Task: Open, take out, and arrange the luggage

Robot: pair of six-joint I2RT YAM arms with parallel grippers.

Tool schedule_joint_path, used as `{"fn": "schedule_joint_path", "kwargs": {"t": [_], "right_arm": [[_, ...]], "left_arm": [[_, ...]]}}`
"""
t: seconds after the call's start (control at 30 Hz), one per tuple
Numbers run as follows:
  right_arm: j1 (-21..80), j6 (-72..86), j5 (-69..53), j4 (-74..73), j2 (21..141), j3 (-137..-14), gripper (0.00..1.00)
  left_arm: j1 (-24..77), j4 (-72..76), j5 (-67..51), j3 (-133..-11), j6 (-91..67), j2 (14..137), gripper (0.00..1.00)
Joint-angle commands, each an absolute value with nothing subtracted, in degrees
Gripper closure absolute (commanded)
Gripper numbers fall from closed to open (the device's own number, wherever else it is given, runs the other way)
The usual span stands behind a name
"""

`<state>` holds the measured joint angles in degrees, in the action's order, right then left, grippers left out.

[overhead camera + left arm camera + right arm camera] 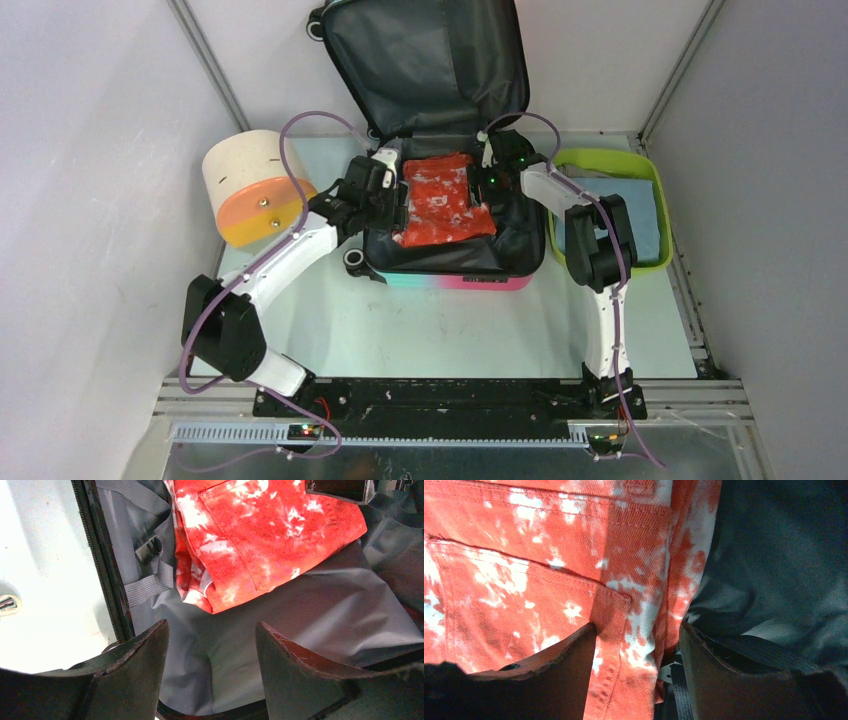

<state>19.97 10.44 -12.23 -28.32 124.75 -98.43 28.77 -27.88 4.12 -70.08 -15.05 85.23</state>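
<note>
Luggage, my pink-to-teal hard-shell child's suitcase (455, 281), lies lid-up on the tabletop (450, 330), so both hands hang parted and empty inside: left hand (210, 630) over grey lining (300, 620), right hand (639, 630) straddling the edge of the red-and-white tie-dye garment (440, 200), placed, I judge, to lift it.

Cream cylinder with an orange end band (255, 190) lay on its side at the left of the pale table top (450, 330). Lime-green plastic tub (600, 157) sat at the right edge, with a flat blue sheet (640, 215) inside. Between them was a folded red-and-white tie-dye denim garment (440, 200), stitched pocket facing up.
</note>
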Motion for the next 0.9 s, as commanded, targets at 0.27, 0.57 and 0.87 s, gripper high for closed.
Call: {"fn": "schedule_joint_path", "kwargs": {"t": [0.27, 0.57, 0.87], "right_arm": [[19.58, 10.72, -11.43, -28.18, 127.85, -100.62, 0.28], [19.69, 9.16, -14.78, -26.48, 127.94, -99.52, 0.60], [19.73, 4.70, -15.10, -22.54, 117.45, -94.89, 1.00]], "left_arm": [[28.48, -25.56, 2.18, -69.50, -15.05, 85.30, 0.30], [28.35, -23.66, 3.02, -73.93, -16.72, 91.11, 0.30], [24.32, -20.06, -4.18, -81.37, -19.10, 97.45, 0.30]]}}
